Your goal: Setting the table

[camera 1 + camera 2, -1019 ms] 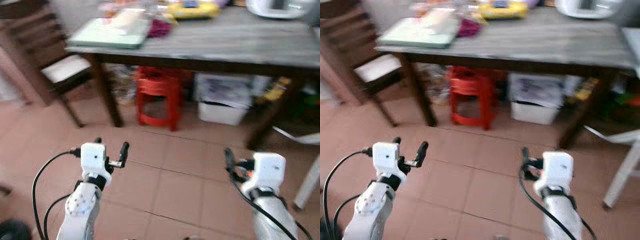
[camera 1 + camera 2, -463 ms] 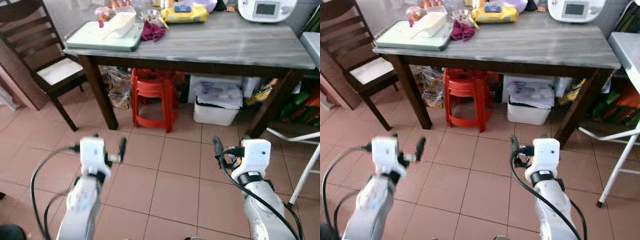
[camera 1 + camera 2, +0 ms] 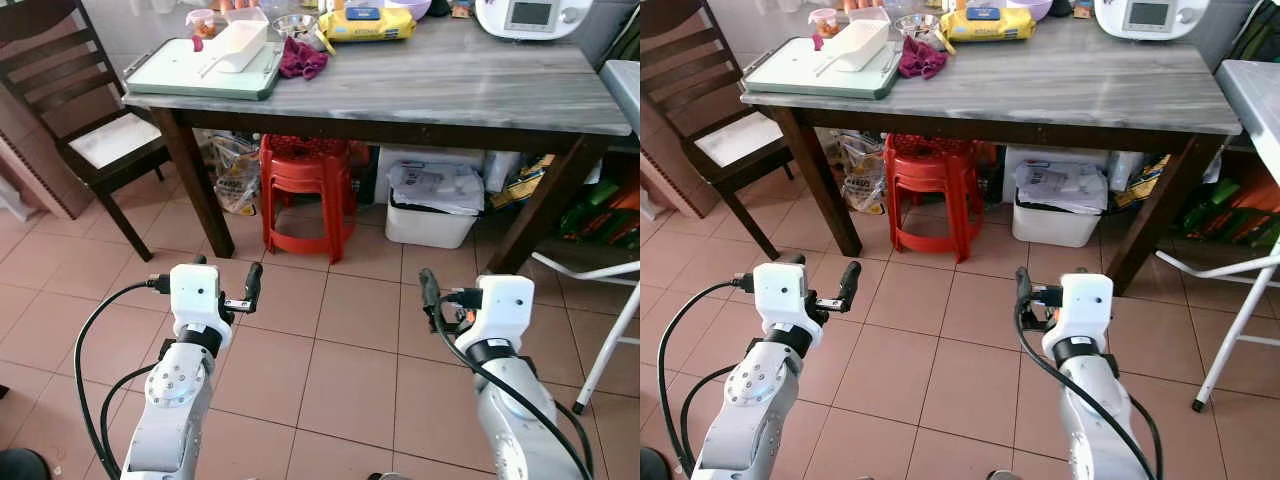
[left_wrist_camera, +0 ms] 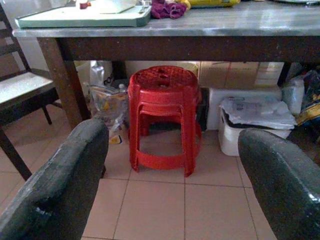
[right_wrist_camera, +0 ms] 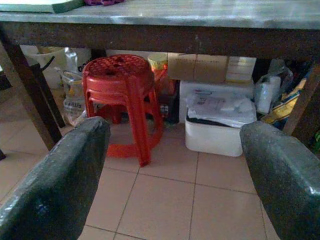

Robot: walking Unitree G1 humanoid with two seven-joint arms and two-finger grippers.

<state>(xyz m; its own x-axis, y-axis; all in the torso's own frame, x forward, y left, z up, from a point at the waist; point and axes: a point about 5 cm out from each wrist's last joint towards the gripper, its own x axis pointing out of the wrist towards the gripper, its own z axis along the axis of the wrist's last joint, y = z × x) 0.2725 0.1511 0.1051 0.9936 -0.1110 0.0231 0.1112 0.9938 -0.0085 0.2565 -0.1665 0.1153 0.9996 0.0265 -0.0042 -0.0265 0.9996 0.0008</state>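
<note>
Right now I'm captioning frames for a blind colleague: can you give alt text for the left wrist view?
The open left tool frames a stack of red plastic stools under a grey-topped wooden table on a tiled floor. A white lidded bin sits beside the stools, a dark wooden chair stands at the table's end, and a pale green tray lies on top.

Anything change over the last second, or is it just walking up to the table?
Mostly the camera moved: the blur has cleared and the table sits a little lower in view. Both arms stay raised over the floor, left tool and right tool open and empty. The tray, red stool and chair have not shifted.
</note>
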